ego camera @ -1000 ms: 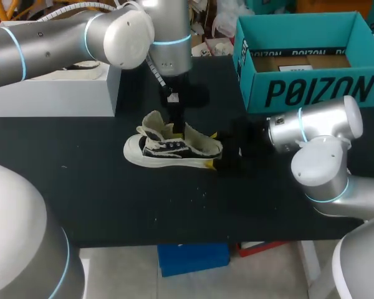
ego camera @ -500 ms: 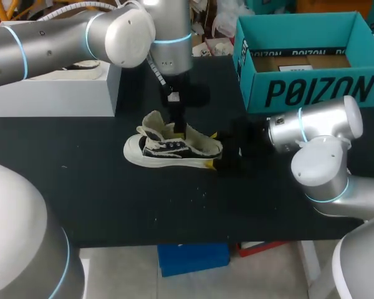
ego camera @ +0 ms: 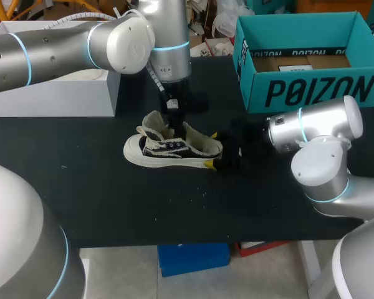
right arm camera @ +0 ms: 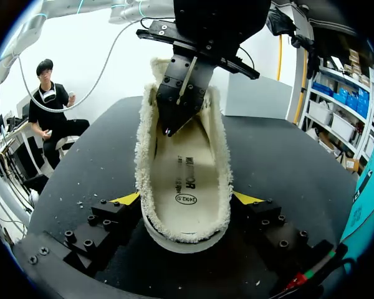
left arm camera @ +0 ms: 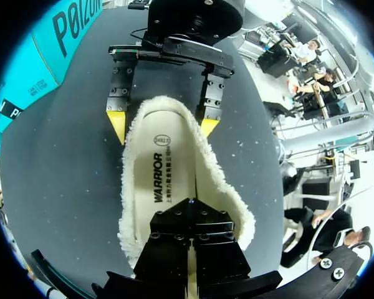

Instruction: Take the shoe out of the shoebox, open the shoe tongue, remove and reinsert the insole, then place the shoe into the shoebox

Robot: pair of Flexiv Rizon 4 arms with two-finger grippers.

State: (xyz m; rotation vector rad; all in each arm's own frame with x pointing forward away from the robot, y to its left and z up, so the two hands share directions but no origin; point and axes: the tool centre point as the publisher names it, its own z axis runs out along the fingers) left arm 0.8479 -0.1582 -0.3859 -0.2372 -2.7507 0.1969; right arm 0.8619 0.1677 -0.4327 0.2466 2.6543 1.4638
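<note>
While heel-tight in grip of right end effector (right arm camera: 187, 198), fleecy black-and-white shoe (ego camera: 174, 149), left end effector (right arm camera: 168, 129) closed inside.

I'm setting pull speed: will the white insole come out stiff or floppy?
Probably floppy: the flat white printed insole looks thin inside the fleece-lined shoe. The fleece may drag on it; the right end effector clamps the heel.

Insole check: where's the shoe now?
Head view: the shoe sits centre of the table, left of the teal shoebox, with the right arm's jaws clamping its heel and the left arm's jaws down in its opening.
</note>
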